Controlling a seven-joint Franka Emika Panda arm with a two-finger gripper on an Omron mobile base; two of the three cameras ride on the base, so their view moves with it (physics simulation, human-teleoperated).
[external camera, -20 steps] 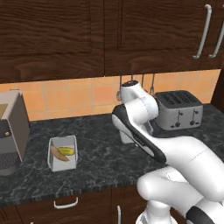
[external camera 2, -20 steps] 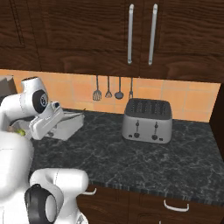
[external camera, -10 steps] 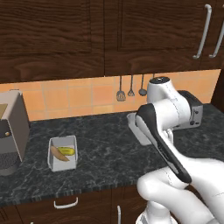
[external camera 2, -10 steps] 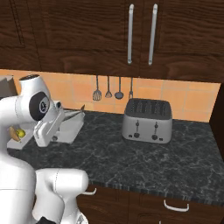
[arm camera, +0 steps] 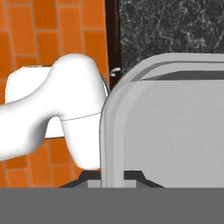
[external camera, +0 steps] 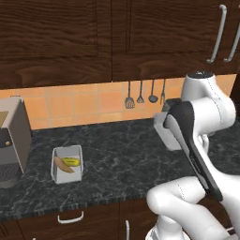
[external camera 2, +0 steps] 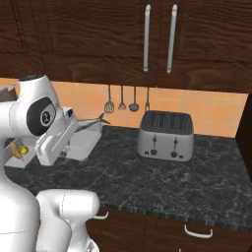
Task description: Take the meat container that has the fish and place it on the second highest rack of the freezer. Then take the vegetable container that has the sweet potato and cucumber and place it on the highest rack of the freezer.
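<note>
The meat container (external camera 2: 84,141) is a shallow grey tray with a fish (external camera 2: 93,120) whose tail sticks up over the rim. It hangs above the counter, and the same meat container (external camera: 165,133) shows partly behind my forearm. My gripper (arm camera: 113,177) is shut on its rim, with the grey tray wall (arm camera: 166,127) close in front of the hand camera. The vegetable container (external camera: 67,164), holding a sweet potato (external camera: 62,165) and a cucumber (external camera: 71,161), rests on the counter to the left. The vegetable container (external camera 2: 19,150) peeks out behind my arm.
A silver toaster (external camera 2: 165,135) stands at the back of the dark stone counter (external camera 2: 162,177). A grey appliance (external camera: 11,140) sits at the far left. Utensils (external camera: 140,91) hang on the orange tile wall. Dark wood cabinets (external camera 2: 157,37) run overhead.
My arm has swung to the right, carrying the meat container with it away from the vegetable container. The vegetable container has stayed put.
</note>
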